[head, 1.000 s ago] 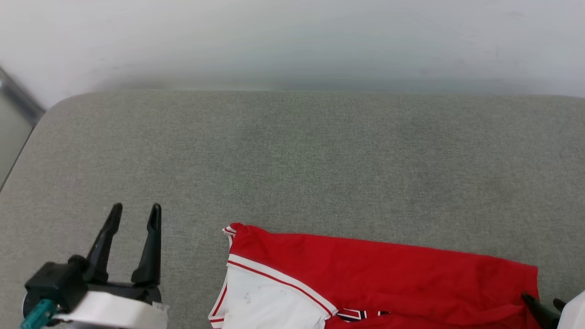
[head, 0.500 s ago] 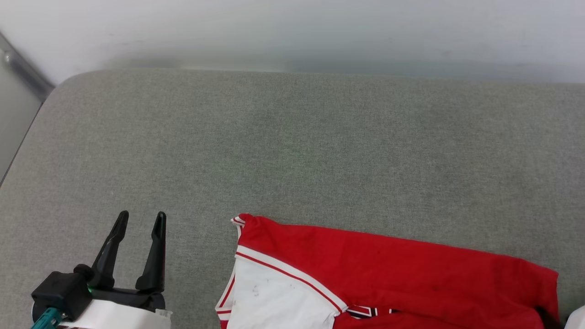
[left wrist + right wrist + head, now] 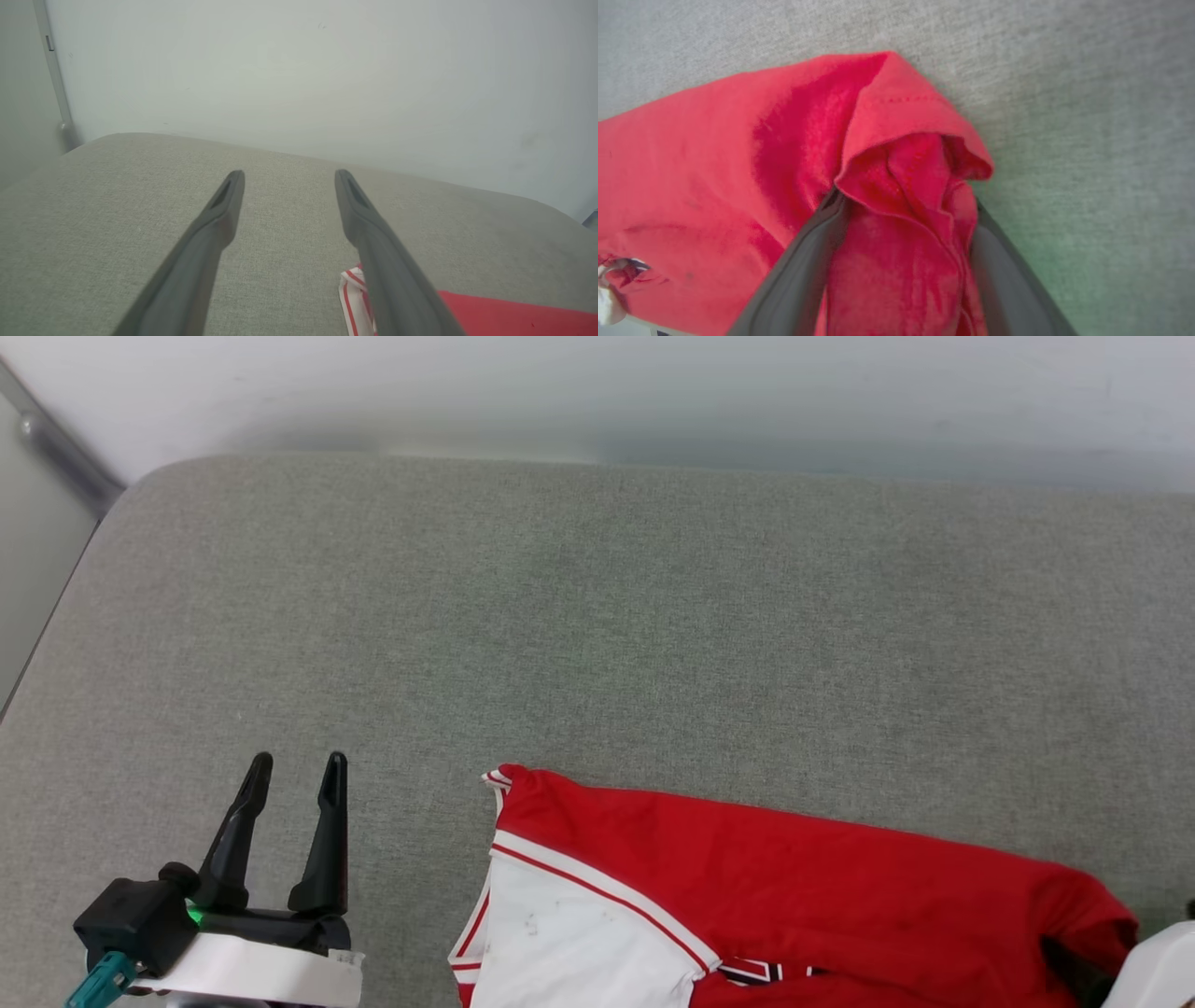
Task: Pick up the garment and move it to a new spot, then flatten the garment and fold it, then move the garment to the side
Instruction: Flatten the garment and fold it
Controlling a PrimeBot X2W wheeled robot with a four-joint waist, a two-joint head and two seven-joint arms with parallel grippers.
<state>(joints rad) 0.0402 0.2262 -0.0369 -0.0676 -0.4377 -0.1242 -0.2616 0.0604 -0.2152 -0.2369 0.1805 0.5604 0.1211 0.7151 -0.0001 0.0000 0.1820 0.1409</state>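
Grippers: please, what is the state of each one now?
Left gripper: open, holding nothing.
Right gripper: open, a corner of the garment bunched between its jaws.

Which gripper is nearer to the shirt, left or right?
Right. The right gripper, open, straddles a bunched corner of the shirt. The left gripper is apart from it, over the cushion, left of the sleeve.

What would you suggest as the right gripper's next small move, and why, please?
Probably close the right gripper: its fingers stand open on either side of a bunched corner of the garment, so shutting should pinch it for lifting.
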